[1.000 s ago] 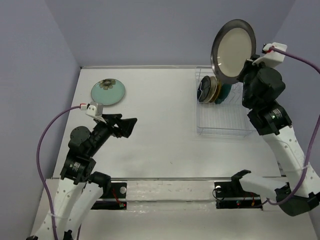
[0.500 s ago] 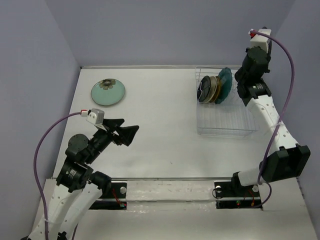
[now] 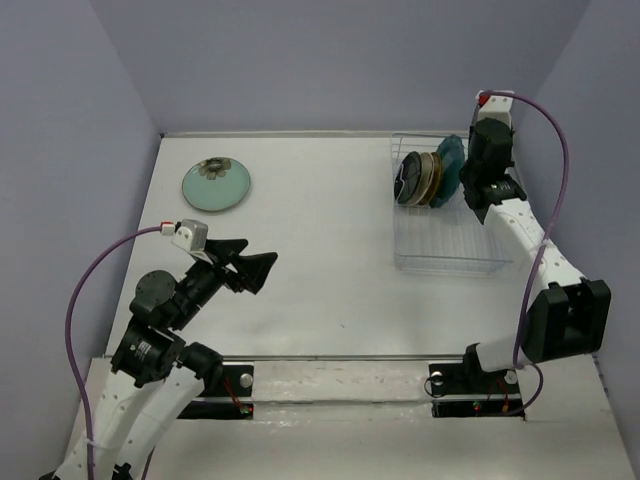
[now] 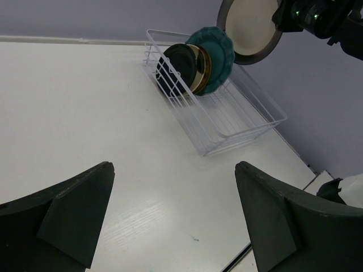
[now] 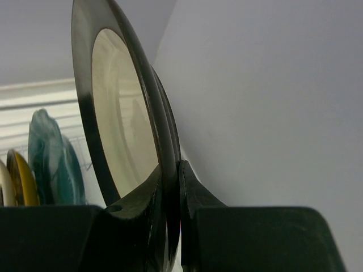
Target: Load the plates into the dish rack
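My right gripper (image 5: 170, 170) is shut on the near rim of a plate (image 5: 122, 113) with a cream centre and a dark grey rim. It holds the plate upright. In the left wrist view this plate (image 4: 249, 25) hangs above the far end of the white wire dish rack (image 4: 238, 122), just right of the teal plate (image 4: 218, 48). Teal, yellow (image 4: 203, 65) and black (image 4: 176, 68) plates stand on edge in the rack (image 3: 450, 250). A mint plate with a dark flower (image 3: 217, 185) lies flat at the back left. My left gripper (image 3: 255, 262) is open and holds nothing.
The rack sits close to the right wall (image 3: 600, 150) and the back wall (image 3: 330, 70). Its near half (image 3: 445, 240) holds no plates. A purple cable (image 3: 555, 170) loops beside the right arm.
The right arm has swung the plate down from high above the rack to just right of the teal plate, now edge-on to the top camera. The left arm has drawn back slightly.
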`<state>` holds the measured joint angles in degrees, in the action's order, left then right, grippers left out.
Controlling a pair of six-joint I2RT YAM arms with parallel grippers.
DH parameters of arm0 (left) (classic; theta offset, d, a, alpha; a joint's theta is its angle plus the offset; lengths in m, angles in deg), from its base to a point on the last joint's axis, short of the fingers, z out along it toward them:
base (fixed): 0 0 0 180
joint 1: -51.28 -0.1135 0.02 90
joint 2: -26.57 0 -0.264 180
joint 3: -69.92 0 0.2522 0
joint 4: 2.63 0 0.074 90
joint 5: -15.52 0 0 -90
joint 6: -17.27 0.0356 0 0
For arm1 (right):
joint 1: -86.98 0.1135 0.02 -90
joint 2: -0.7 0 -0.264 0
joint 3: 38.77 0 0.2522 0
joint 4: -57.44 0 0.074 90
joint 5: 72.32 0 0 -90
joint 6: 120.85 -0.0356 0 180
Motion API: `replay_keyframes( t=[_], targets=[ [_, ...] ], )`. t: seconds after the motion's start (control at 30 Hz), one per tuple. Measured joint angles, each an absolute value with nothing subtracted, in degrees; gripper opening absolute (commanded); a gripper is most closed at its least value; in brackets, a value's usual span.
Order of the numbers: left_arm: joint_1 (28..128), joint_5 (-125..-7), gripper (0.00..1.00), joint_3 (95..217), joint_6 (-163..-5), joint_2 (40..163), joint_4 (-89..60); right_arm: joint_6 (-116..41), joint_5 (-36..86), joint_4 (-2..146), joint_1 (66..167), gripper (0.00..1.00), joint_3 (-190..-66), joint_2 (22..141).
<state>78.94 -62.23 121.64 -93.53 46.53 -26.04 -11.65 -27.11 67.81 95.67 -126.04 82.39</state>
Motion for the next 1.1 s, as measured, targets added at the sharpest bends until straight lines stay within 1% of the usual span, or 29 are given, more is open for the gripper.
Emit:
replay_keyframes(
  t=[0.23, 0.57, 0.8, 0.83, 0.93, 0.97, 1.03, 1.1],
  targets=[
    [79.0, -62.5, 0.99, 121.6, -93.5, 46.5, -26.2, -16.0, -24.8, 69.7, 95.3, 0.07, -121.1, 84.3],
    [79.0, -62.6, 0.99, 121.6, -93.5, 46.5, -26.3, -17.3, -23.8, 69.8, 94.5, 0.07, -120.9, 85.9],
    [79.0, -62.7, 0.99, 121.6, -93.5, 46.7, -26.5, -19.4, -23.4, 68.2, 94.5, 0.07, -117.8, 88.0],
    [79.0, -62.7, 0.99, 121.6, -93.5, 46.7, -26.5, -19.5, -23.5, 67.4, 94.6, 0.13, -117.5, 88.4],
    [78.9, -62.7, 0.99, 121.6, -93.5, 47.0, -26.5, -20.0, -23.4, 66.7, 94.6, 0.37, -117.2, 88.6],
    [78.8, -62.7, 0.99, 121.6, -93.5, 47.3, -26.5, -20.4, -23.4, 66.5, 94.6, 0.48, -117.2, 88.6],
    [78.5, -62.7, 0.99, 121.6, -93.5, 47.9, -26.5, -21.4, -23.0, 65.5, 94.6, 0.55, -117.2, 88.6],
    [77.9, -62.8, 0.99, 121.6, -93.6, 48.6, -26.5, -21.8, -23.2, 65.0, 94.6, 0.59, -117.2, 88.6]
  ],
)
